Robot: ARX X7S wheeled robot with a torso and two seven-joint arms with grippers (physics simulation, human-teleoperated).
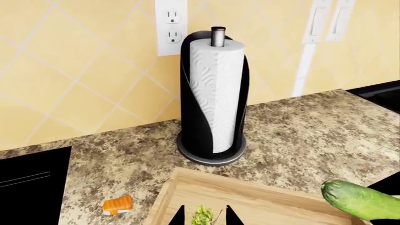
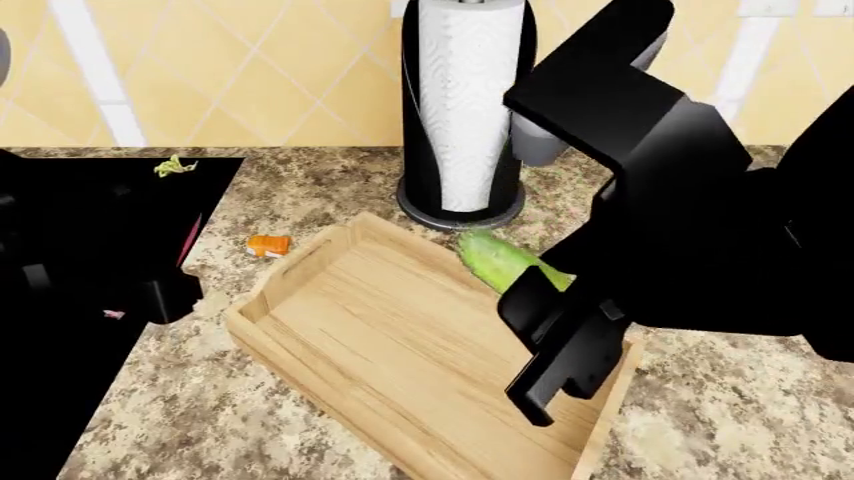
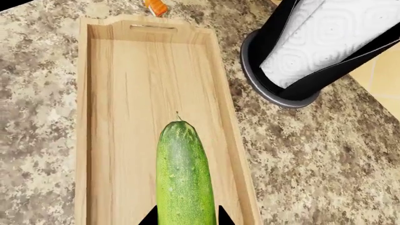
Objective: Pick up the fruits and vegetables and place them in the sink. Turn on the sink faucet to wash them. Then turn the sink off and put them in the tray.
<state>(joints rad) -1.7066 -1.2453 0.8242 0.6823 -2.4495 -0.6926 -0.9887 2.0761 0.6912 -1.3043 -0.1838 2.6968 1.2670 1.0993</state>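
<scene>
One cucumber is sitting between the right gripper's two black fingertips, which are closing on its lower end; it is hanging above the tray, its length running along the tray's long axis. Skin is showing smooth, light to mid green, faintly speckled, with a tiny dry stem nub at the free tip. From the head camera the cucumber's end is peeking out beside the tray's rim nearest the paper towel holder, with the right arm covering the rest.

Tray is reading as pale wood, shallow, low rims, a slot handle cut into the short end toward a small orange item lying on the speckled granite counter just beside that end. Paper towel holder is standing upright on the counter just beyond the tray, by the yellow tiled wall.

Left gripper is hovering over the black sink, a leafy green sprig showing between its tips; whether it is clamped I cannot tell. Radish body itself is not making itself visible there.

From the head camera the same green sprig is showing over the black sink, well apart from the tray.
</scene>
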